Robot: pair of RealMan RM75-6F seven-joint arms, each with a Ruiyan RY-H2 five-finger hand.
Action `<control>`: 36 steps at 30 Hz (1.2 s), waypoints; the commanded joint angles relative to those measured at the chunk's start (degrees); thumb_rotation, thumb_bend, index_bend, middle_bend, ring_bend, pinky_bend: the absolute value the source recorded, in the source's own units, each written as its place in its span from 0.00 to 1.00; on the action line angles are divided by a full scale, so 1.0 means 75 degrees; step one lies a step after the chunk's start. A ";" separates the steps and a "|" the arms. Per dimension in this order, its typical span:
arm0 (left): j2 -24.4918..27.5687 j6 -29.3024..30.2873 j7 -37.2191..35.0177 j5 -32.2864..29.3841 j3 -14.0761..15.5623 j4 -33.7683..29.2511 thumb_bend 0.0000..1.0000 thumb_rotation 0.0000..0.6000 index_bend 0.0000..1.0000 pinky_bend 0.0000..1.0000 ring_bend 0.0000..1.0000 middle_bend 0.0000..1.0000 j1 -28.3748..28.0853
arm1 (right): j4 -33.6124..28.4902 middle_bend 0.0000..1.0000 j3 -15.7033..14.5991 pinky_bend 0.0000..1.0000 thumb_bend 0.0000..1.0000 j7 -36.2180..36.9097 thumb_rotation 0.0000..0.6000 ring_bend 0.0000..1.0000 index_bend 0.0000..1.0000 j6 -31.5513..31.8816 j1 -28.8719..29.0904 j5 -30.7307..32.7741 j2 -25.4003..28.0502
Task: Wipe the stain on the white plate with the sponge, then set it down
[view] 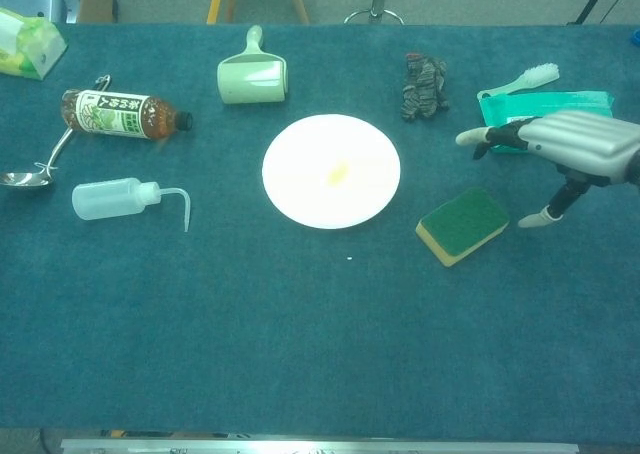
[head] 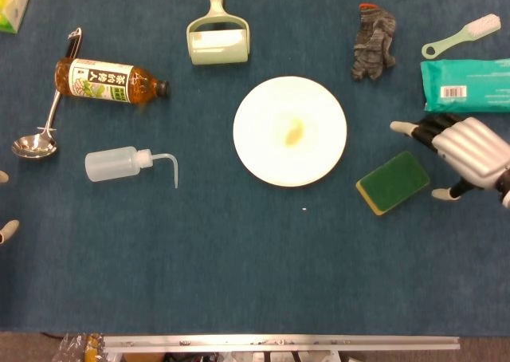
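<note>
The white plate (head: 259, 143) (view: 295, 189) lies mid-table with a small yellow stain (head: 293, 132) (view: 338, 174) near its centre. A sponge (head: 393, 182) (view: 463, 223), green on top and yellow below, lies flat to the plate's lower right. My right hand (head: 464, 153) (view: 570, 146) hovers just right of the sponge, its fingers spread toward the plate and its thumb hanging down, holding nothing. It does not touch the sponge. Of my left hand (head: 5, 228), only two separated fingertips show at the left edge of the head view, with nothing between them.
A lint roller (head: 217, 39) lies behind the plate. To the left are a tea bottle (head: 107, 81), a ladle (head: 36, 143) and a squeeze bottle (head: 119, 163). At the back right are a grey knitted glove, a brush (head: 462, 37) and a teal wipes pack (head: 466, 84).
</note>
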 commanded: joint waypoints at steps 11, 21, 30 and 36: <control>-0.0086 -0.0027 -0.0090 0.0004 0.0020 0.0100 0.00 1.00 0.38 0.51 0.25 0.17 0.0018 | 0.0320 0.23 -0.0262 0.19 0.00 -0.0325 1.00 0.16 0.13 -0.0457 0.0202 0.0190 -0.0277; -0.0168 -0.0077 -0.0228 -0.0039 0.0033 0.0236 0.00 1.00 0.38 0.51 0.25 0.18 0.0043 | 0.0698 0.23 -0.0282 0.19 0.00 -0.0279 1.00 0.16 0.13 -0.0622 0.0368 0.0311 -0.0635; -0.0236 -0.0073 -0.0429 0.0031 0.0063 0.0410 0.00 1.00 0.38 0.51 0.25 0.18 0.0065 | 0.0849 0.23 -0.0331 0.19 0.00 -0.0227 1.00 0.16 0.19 -0.0623 0.0486 0.0281 -0.0824; -0.0251 -0.0050 -0.0478 0.0051 0.0060 0.0443 0.00 1.00 0.38 0.51 0.25 0.18 0.0079 | 0.0848 0.28 -0.0386 0.19 0.00 -0.0266 1.00 0.17 0.27 -0.0641 0.0538 0.0282 -0.0853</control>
